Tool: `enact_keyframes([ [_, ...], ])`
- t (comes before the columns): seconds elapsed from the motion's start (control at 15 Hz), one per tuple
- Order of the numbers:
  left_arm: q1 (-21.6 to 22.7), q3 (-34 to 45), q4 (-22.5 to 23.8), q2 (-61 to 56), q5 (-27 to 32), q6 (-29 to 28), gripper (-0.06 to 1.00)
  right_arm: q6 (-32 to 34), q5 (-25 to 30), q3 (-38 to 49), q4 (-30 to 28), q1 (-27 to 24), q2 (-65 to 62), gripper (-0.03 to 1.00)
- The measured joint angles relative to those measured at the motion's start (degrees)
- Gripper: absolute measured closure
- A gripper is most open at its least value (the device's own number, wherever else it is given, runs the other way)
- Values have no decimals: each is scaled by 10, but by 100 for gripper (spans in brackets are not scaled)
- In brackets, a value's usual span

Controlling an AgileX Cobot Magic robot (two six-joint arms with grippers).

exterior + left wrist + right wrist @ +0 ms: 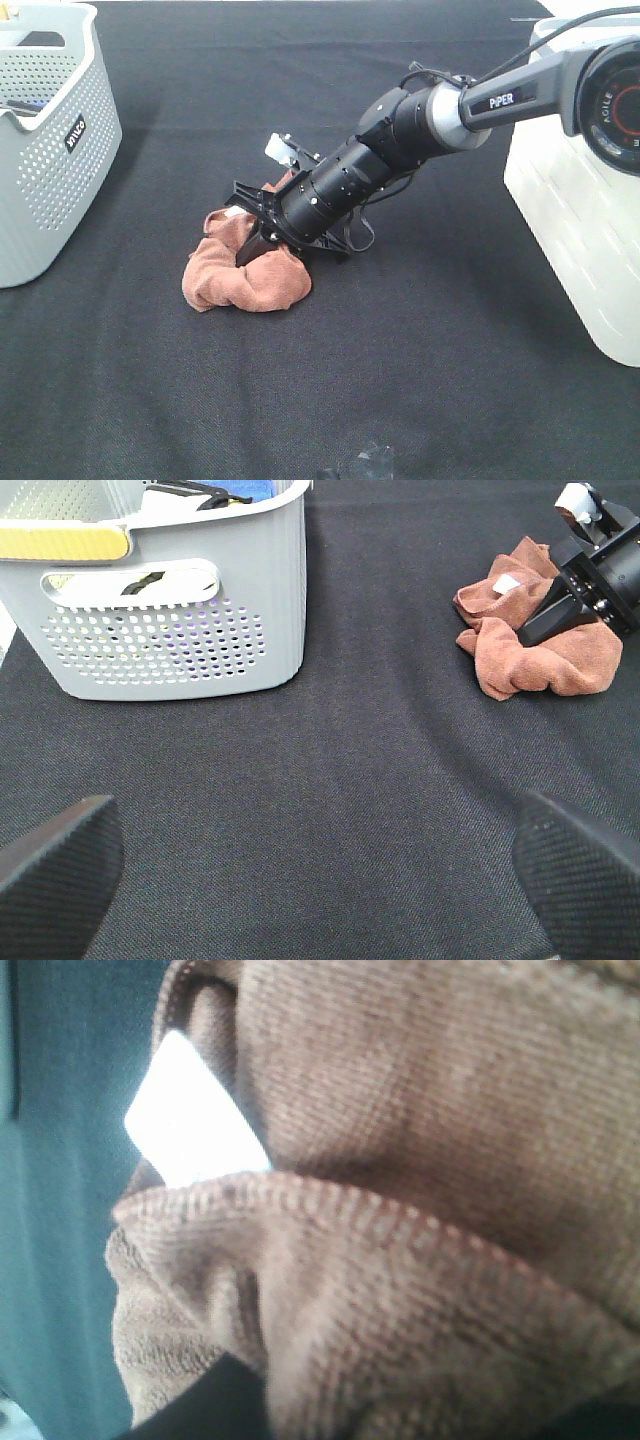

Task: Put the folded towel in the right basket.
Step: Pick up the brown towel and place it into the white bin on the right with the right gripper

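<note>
The folded towel [245, 275] is a rust-brown bundle lying on the black cloth left of centre, with its white tag [190, 1120] showing. It also shows in the left wrist view [540, 655] and fills the right wrist view [400, 1210]. My right gripper [256, 236] reaches across from the right and is pressed down into the towel's top folds. Its dark fingertips [230, 1405] stand apart with cloth between them. The right basket [580, 230], a white tub, stands at the right edge. My left gripper [320, 880] is open and empty, hanging above bare cloth.
A grey perforated basket [50, 150] with a dark label stands at the far left and holds several items; it also shows in the left wrist view [170, 620]. The black tablecloth [400, 380] covers the whole table. The right arm [430, 120] stretches between towel and white tub.
</note>
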Motion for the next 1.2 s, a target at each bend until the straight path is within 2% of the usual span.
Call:
enact_keyframes([
  [0.27,0,0,0,0,0,0,-4,7,93,-85,-119,0,-37,81],
  [0.4,0,0,0,0,0,0,-4,57,178,-179,-217,0,-85,81],
  [0.6,0,0,0,0,0,0,-4,110,269,-296,-332,0,-117,81],
  [0.8,0,0,0,0,0,0,-4,134,273,-363,-388,0,-170,81],
  [1.0,0,0,0,0,0,0,-4,136,277,-370,-398,-11,-225,81],
  [1.2,0,0,0,0,0,0,-4,148,277,-372,-401,-115,-303,81],
])
